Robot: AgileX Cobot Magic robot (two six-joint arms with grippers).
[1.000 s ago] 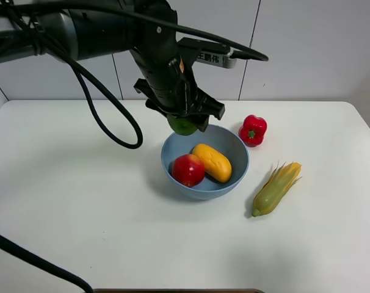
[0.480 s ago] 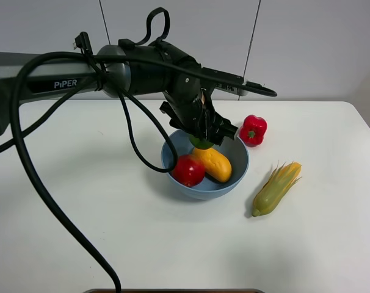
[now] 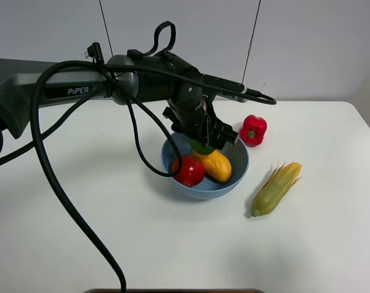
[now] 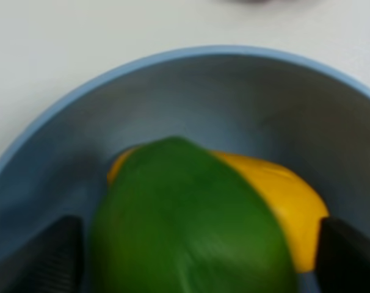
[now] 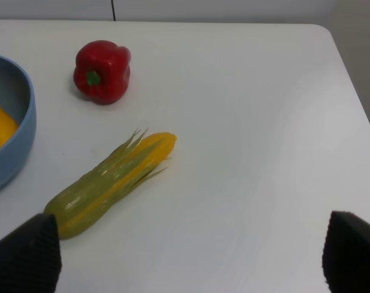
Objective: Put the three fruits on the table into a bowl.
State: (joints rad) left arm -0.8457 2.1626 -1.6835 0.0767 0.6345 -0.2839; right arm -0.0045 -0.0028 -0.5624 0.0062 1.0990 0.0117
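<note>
The left hand (image 3: 203,139) is hanging just over the bowl (image 3: 237,174), starting to open around the lime (image 4: 191,226), which is sitting between its fingers. Directly below the lime the mango (image 3: 214,165) is lying in the bowl, its long axis running across the hand's line, with the apple (image 3: 188,170) beside it. So the drop is straight down, I'd say, onto fruit rather than bare bowl. The right hand (image 5: 191,256) is waiting spread and empty, well off over the white worktop (image 3: 112,232), near the corn (image 5: 108,183) and pepper (image 5: 102,71).
</note>
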